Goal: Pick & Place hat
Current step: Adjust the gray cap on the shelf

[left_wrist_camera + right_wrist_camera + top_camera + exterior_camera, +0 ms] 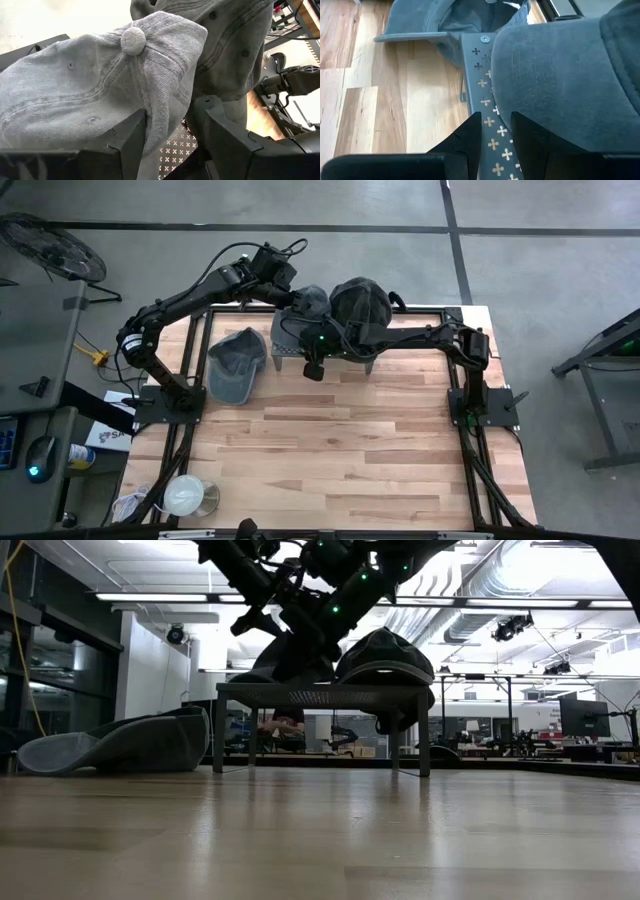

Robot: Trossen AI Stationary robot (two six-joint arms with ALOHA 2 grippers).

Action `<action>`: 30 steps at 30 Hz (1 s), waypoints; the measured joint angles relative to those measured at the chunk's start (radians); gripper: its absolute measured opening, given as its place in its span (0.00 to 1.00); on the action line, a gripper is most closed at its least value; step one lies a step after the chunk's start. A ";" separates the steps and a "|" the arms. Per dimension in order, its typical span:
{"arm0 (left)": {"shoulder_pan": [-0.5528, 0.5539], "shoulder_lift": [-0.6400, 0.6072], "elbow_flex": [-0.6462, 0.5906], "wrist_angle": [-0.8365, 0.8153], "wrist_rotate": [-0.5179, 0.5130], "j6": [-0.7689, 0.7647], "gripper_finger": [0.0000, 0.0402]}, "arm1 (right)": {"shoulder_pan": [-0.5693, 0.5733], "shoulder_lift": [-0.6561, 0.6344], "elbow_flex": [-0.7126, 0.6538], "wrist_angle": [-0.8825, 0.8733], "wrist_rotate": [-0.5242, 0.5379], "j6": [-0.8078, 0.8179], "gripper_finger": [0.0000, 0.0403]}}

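So the light grey hat point(100, 85) is sitting on the left end of the perforated metal rack point(285, 345) at the back of the wooden surface point(330, 450), crown button up, snugged right against the darker hat point(360, 302) on the right end. A third hat point(235, 363) lies on the boards just left of the rack. The thing your next move hangs on: the grey hat's crown edge sits right between your left claw point(170, 135) fingers, which are parted and straddle the fabric rather than pinching it, so to me it looks like the hat has been let go and the way out is straight back and up, away from the crown. Left arm reaches in from the back-left, wrist angled down over the rack. Your right claw point(495, 132) is low at the rack's front edge, by the light grey hat's brim, fingers slightly apart and gripping nothing, arm stretched in from the right.
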 joint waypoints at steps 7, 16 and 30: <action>0.000 0.000 0.000 0.004 0.000 -0.003 0.49 | -0.005 0.000 0.000 -0.013 0.000 0.001 0.25; 0.000 0.000 0.000 -0.002 0.004 -0.046 0.48 | 0.009 -0.018 0.002 0.125 0.080 0.000 0.25; 0.000 0.000 0.000 0.004 0.007 -0.104 0.48 | -0.004 0.017 0.005 0.232 0.069 -0.048 0.25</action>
